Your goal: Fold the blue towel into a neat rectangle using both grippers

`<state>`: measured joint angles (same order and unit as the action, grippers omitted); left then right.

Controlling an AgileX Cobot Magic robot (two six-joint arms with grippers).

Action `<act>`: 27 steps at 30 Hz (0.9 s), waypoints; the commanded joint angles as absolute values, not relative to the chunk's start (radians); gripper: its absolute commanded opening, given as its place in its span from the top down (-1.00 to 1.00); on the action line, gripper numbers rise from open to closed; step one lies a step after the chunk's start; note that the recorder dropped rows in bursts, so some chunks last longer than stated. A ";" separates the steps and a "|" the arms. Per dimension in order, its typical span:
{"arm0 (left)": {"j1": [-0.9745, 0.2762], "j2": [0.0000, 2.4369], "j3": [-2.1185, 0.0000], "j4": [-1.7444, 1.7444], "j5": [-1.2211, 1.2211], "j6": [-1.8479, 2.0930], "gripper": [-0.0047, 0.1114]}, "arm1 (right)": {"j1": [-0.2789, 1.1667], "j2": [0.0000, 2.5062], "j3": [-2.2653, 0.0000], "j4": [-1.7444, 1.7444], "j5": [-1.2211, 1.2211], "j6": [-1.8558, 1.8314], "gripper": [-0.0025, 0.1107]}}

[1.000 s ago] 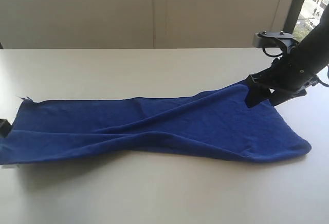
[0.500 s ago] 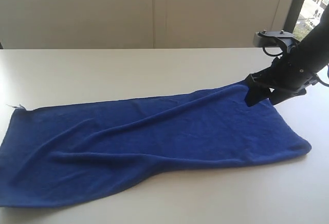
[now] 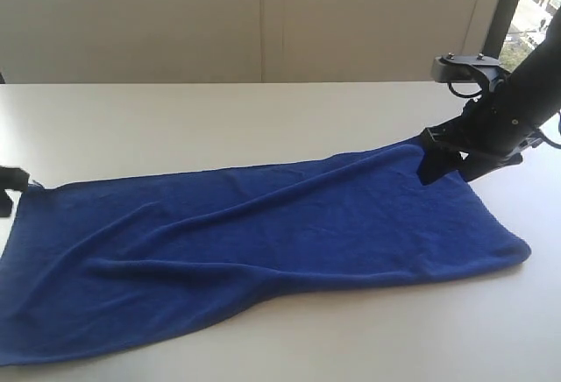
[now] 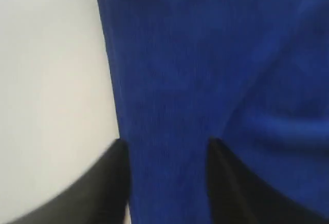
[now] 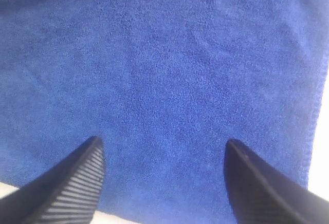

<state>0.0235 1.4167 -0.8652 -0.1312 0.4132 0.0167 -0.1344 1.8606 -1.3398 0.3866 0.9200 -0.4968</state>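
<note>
Sprawling lengthwise over the bench [image 3: 263, 110]: blue towel [image 3: 263, 233], rumpled with long diagonal creases; left gripper [image 4: 167, 142] fingers parted over its edge, right gripper [image 5: 163, 141] fingers wide.

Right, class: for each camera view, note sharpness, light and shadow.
Exterior view: sharp, daylit window at top right, soft shadow under the near edge of the deep royal-blue terry towel. Left wrist view: blurred, the left gripper and cloth smeared. Right wrist view: crisp, terry pile and ribbed finger pads clear, the table strip blown out white.
</note>
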 commanded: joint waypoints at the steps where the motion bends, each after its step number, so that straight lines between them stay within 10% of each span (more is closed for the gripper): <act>1: 0.027 1.493 -0.916 -0.161 0.307 0.066 0.89 | -0.140 1.862 -1.335 0.394 0.937 -0.495 -0.14; 27: 0.046 2.008 -1.301 -0.128 0.267 0.179 0.92 | -0.207 1.909 -1.335 -0.177 1.022 -0.129 0.06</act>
<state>0.0413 2.0255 -1.2781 -0.1144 0.1887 0.1840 -0.1805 1.8844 -1.3398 -0.2129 1.0323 -0.1169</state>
